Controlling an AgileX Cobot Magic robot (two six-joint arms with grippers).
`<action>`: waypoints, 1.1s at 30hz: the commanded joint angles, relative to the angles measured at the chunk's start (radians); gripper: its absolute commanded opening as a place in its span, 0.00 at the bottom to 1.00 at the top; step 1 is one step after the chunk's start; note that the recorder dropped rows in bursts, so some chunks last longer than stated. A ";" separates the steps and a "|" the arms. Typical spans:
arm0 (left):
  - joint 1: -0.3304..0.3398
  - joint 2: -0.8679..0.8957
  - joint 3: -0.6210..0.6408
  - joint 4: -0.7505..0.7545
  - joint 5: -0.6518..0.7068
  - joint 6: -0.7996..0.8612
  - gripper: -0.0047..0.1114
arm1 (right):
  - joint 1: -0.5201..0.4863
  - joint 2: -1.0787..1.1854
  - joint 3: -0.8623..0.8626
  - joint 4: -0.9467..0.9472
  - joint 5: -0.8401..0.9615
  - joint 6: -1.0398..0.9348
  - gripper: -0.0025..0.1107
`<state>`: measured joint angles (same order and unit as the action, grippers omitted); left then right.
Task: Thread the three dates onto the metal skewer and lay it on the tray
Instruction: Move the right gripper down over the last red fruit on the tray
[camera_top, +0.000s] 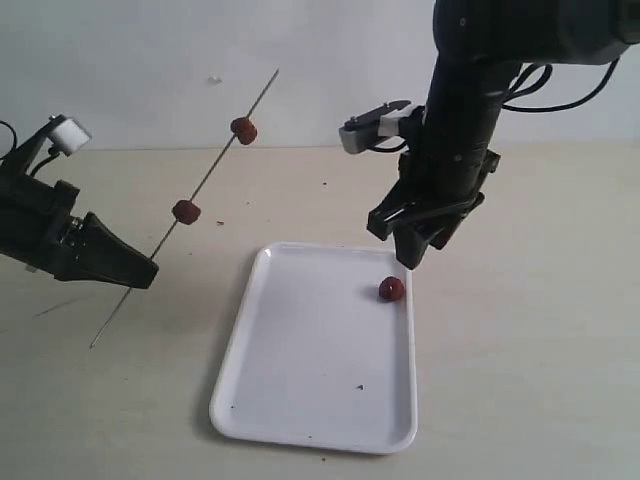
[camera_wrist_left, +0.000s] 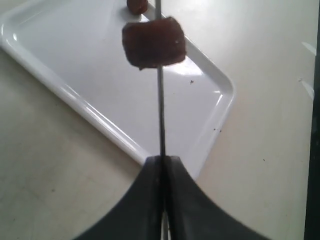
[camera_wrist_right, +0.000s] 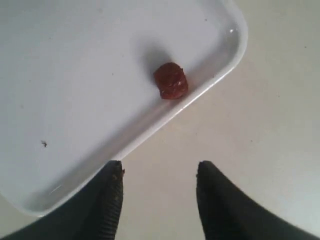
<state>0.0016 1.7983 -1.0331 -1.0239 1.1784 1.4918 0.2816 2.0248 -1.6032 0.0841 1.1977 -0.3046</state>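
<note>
My left gripper (camera_top: 148, 274) (camera_wrist_left: 162, 159) is shut on the metal skewer (camera_top: 215, 168) (camera_wrist_left: 160, 115), which slants up and to the right above the table. Two dates are threaded on it, one low (camera_top: 186, 211) (camera_wrist_left: 153, 42) and one higher (camera_top: 243, 130) (camera_wrist_left: 136, 6). The third date (camera_top: 391, 289) (camera_wrist_right: 171, 80) lies loose on the white tray (camera_top: 300, 400) (camera_wrist_right: 60, 75) (camera_wrist_left: 65, 55), close to its far right rim. My right gripper (camera_top: 408, 252) (camera_wrist_right: 159, 170) hangs open well above that rim, near the loose date, with nothing between its fingers.
The tray sits on a pale beige tabletop (camera_top: 520, 330) with a few dark specks on it. A white wall (camera_top: 130, 60) rises behind the table. The skewer's lower end (camera_top: 100, 335) reaches down close to the table on the left.
</note>
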 joint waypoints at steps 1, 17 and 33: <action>0.002 0.001 -0.001 -0.010 -0.004 -0.006 0.04 | 0.003 0.069 -0.068 -0.034 0.012 0.004 0.42; 0.002 0.001 -0.001 -0.026 -0.006 -0.006 0.04 | 0.003 0.215 -0.120 -0.194 0.015 0.141 0.40; 0.002 0.001 -0.001 -0.032 -0.006 -0.004 0.04 | 0.003 0.222 -0.120 -0.134 -0.036 0.175 0.40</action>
<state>0.0016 1.7983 -1.0331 -1.0382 1.1696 1.4903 0.2816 2.2525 -1.7109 -0.0553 1.1764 -0.1386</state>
